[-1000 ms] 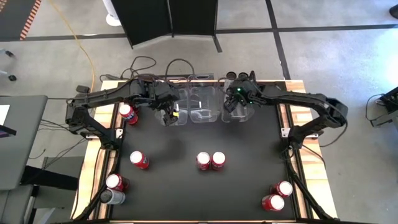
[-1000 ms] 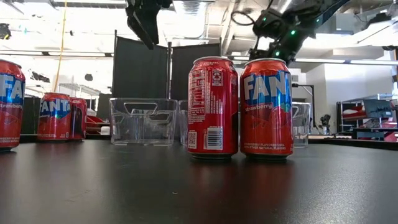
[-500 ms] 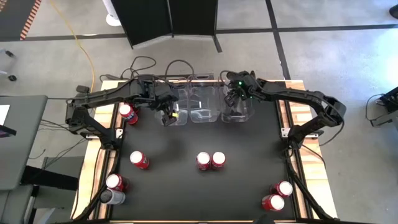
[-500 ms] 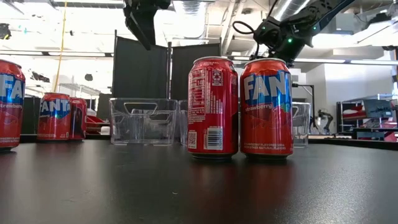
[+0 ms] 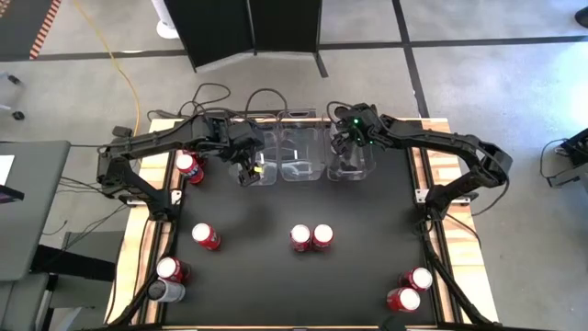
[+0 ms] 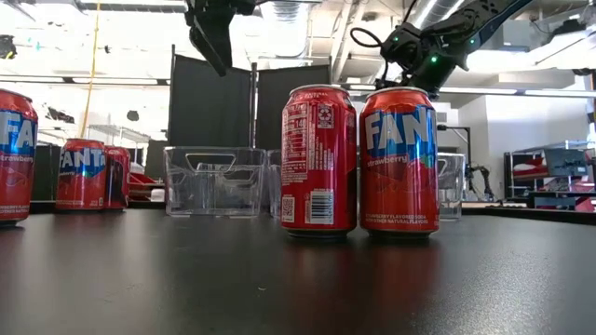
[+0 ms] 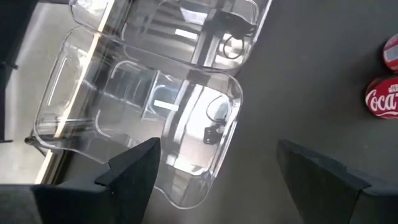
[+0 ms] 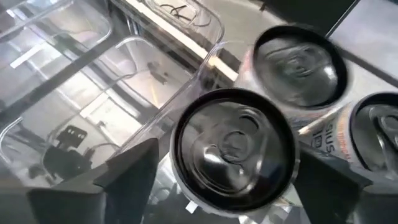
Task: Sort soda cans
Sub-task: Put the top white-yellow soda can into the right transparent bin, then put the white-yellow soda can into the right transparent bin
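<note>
Several red soda cans stand on the black table: a pair at the middle [image 5: 310, 237], two at the near right [image 5: 411, 289], others on the left [image 5: 206, 236], plus one silver-grey can [image 5: 165, 291] at the near left. My right gripper [image 5: 347, 144] is above the right clear bin [image 5: 350, 168], open around a silver-grey can [image 8: 233, 149] seen top-on. Two more silver-grey cans [image 8: 301, 62] stand upright beside it. My left gripper [image 5: 246, 172] hangs open and empty above the left clear bin [image 7: 137, 106]. My right gripper has the can's round side wall between its two fingers [image 8: 134, 177], which point down from above, one on each side. The can stands upright with its top [image 8: 236, 146] toward the wrist, level with the two cans next to it.
Three clear bins stand in a row at the table's far edge, the middle one [image 5: 300, 156] between my two grippers. A red can [image 5: 188, 167] stands left of the left bin. Two red cans [image 7: 384, 93] show in the left wrist view. Wooden table edges run along both sides.
My right gripper has gone a little toward the table's far edge.
</note>
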